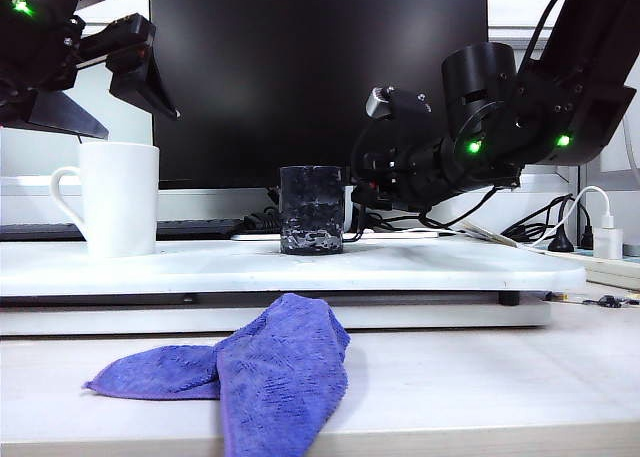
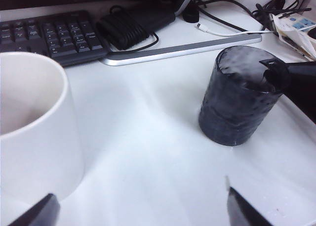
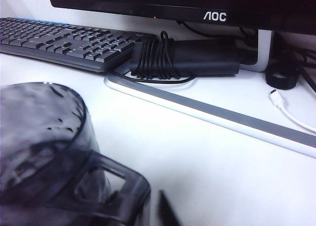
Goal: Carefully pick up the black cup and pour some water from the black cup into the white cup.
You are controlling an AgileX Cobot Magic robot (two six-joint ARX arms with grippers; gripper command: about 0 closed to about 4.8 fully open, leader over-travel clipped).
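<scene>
The black cup, dark and dimpled, stands upright mid-board with liquid inside. My right gripper reaches in from the right at the cup's far side. In the right wrist view the cup fills the near corner, and its handle lies right beside one dark finger. The other finger is hidden, so I cannot tell whether the handle is clamped. The white cup stands upright at the left. My left gripper hovers just above it, open and empty.
A purple cloth lies on the table in front of the white board. Behind the cups are a monitor, a keyboard, a coiled power adapter and cables. A charger sits at the far right.
</scene>
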